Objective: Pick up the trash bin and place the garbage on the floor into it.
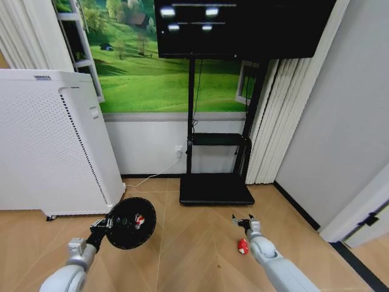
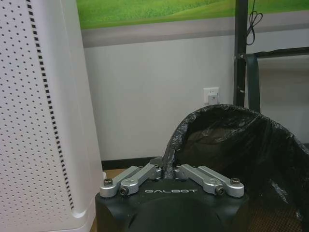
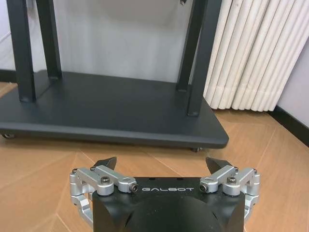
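My left gripper (image 1: 108, 225) holds the trash bin (image 1: 129, 223) low over the floor (image 1: 194, 261), its mouth tipped toward the head camera. In the left wrist view the gripper (image 2: 169, 167) is shut on the rim of the bin (image 2: 241, 145), which has a black bag liner. A red-and-white piece of garbage (image 1: 139, 220) lies inside the bin. A small red piece (image 1: 242, 246) lies on the floor, right beside my right wrist. My right gripper (image 1: 243, 221) hovers open just beyond it; in the right wrist view nothing sits between the spread fingers of the gripper (image 3: 161, 163).
A tall white appliance (image 1: 48, 146) stands at the left, close to the bin. The black TV stand base (image 1: 216, 190) lies straight ahead, also seen in the right wrist view (image 3: 111, 111). White curtains (image 1: 273, 121) and a grey wall close the right side.
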